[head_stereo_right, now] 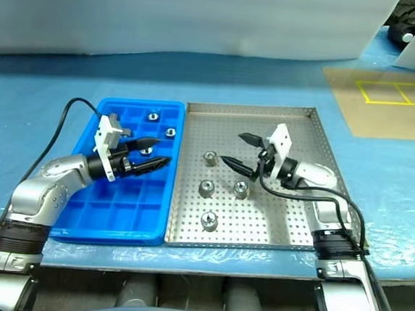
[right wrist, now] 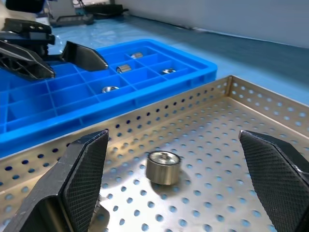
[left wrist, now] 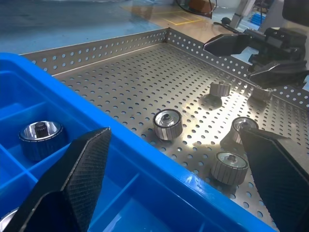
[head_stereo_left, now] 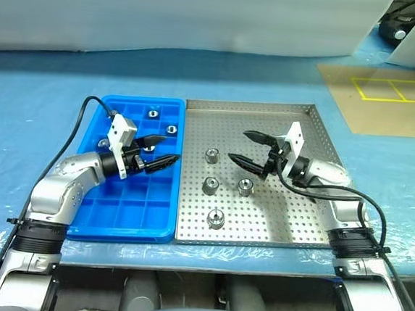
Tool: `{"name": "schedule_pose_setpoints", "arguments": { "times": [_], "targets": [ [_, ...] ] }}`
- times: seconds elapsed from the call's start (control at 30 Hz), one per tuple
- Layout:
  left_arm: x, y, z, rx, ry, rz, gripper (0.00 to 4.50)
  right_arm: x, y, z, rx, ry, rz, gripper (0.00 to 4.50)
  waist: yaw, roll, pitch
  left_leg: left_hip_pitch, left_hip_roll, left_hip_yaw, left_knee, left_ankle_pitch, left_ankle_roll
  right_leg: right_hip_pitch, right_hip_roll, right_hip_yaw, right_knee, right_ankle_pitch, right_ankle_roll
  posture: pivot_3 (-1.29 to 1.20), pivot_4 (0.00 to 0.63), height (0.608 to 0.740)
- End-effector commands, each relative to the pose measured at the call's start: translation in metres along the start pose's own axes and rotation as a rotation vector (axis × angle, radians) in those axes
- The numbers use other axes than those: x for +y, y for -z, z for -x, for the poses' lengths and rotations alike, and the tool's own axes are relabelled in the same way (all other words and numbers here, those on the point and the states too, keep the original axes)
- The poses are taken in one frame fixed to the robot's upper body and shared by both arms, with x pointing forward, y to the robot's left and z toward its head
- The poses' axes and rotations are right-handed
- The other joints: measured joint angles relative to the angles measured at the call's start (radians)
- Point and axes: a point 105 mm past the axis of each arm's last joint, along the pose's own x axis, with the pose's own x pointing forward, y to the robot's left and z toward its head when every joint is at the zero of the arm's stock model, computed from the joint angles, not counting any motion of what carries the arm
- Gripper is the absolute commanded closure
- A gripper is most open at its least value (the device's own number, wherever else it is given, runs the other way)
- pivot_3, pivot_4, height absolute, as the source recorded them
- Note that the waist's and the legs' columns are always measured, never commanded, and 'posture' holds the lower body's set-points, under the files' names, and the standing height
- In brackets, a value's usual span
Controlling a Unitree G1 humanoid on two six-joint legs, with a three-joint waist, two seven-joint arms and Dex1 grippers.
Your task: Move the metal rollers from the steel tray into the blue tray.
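Steel tray: square, shallow, silver-grey metal, floor perforated in a regular dot grid, low rim also perforated. 4 rollers on its left half, short shiny cylinders with dark centre holes and ribbed sides: nearest roller close to the front rim, 2 mid rollers and side by side, far roller behind them. Right half of the tray floor holds 2 more rollers, under the right gripper and arm. Blue tray: bright plastic, rectangular, grid of square compartments, its long edge touching the steel tray's left rim. 5 rollers in its far and middle compartments, at and; near compartments open. Left gripper: black textured fingers spread wide apart, holding nothing, level above the blue tray's right side, tips toward the steel tray. Right gripper: fingers likewise wide apart, holding nothing, above the steel tray centre, tips toward the far roller. Both trays sit on a blue sheet.
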Motion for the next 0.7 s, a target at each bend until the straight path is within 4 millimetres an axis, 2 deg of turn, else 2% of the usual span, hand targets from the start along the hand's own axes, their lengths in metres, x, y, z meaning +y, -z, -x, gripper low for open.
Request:
{"name": "schedule_pose_setpoints", "arguments": {
  "times": [0.03, 0.1, 0.2, 0.33, 0.4, 0.53, 0.7],
  "targets": [
    [0.000, -0.010, 0.000, -0.018, 0.012, -0.029, 0.00, -0.021, -0.021, 0.018, -0.009, 0.027, 0.063, 0.02, 0.000, 0.000, 0.000, 0.000, 0.000, 0.000, 0.000, 0.000, 0.000, 0.000, 0.000, 0.000, 0.000, 0.000, 0.000, -0.02, 0.150, 0.740],
    [-0.001, -0.010, -0.001, -0.019, 0.017, -0.027, 0.00, -0.032, -0.024, 0.028, 0.030, 0.031, 0.089, 0.02, 0.000, 0.000, 0.000, 0.000, 0.000, 0.000, 0.000, 0.000, 0.000, 0.000, 0.000, 0.000, 0.000, 0.000, 0.000, -0.02, 0.150, 0.740],
    [-0.002, -0.009, -0.002, -0.019, 0.020, -0.023, 0.00, -0.037, -0.022, 0.037, 0.083, 0.006, 0.095, 0.02, 0.000, 0.000, 0.000, 0.000, 0.000, 0.000, 0.000, 0.000, 0.001, 0.000, 0.000, 0.000, 0.000, 0.000, 0.000, -0.03, 0.150, 0.740],
    [-0.001, -0.008, -0.002, -0.011, 0.026, -0.022, 0.00, -0.048, 0.002, 0.057, 0.283, -0.066, 0.106, 0.02, -0.001, 0.000, 0.000, -0.001, 0.000, 0.000, 0.002, 0.001, 0.006, 0.000, 0.000, 0.000, 0.000, 0.000, 0.000, -0.03, 0.150, 0.740],
    [-0.001, -0.008, -0.002, -0.010, 0.025, -0.020, 0.00, -0.048, 0.006, 0.060, 0.331, -0.113, 0.107, 0.02, -0.001, 0.000, 0.000, -0.002, 0.000, 0.001, 0.004, 0.000, 0.007, 0.000, 0.000, 0.000, 0.000, 0.000, 0.000, -0.02, 0.150, 0.740],
    [-0.003, -0.008, 0.000, -0.011, 0.024, -0.016, 0.00, -0.054, -0.009, 0.057, 0.319, -0.146, 0.107, 0.02, -0.005, 0.000, 0.000, -0.002, 0.001, 0.002, 0.005, -0.002, 0.010, 0.000, 0.000, 0.000, 0.002, 0.000, 0.000, 0.00, 0.150, 0.740],
    [-0.003, -0.006, 0.004, -0.008, 0.009, -0.006, 0.00, -0.056, 0.011, 0.064, 0.416, -0.167, 0.075, 0.02, 0.005, 0.000, 0.000, -0.002, 0.002, 0.002, 0.007, -0.003, 0.012, 0.000, 0.000, -0.001, 0.002, 0.000, -0.001, 0.01, 0.150, 0.740]
  ]
}}
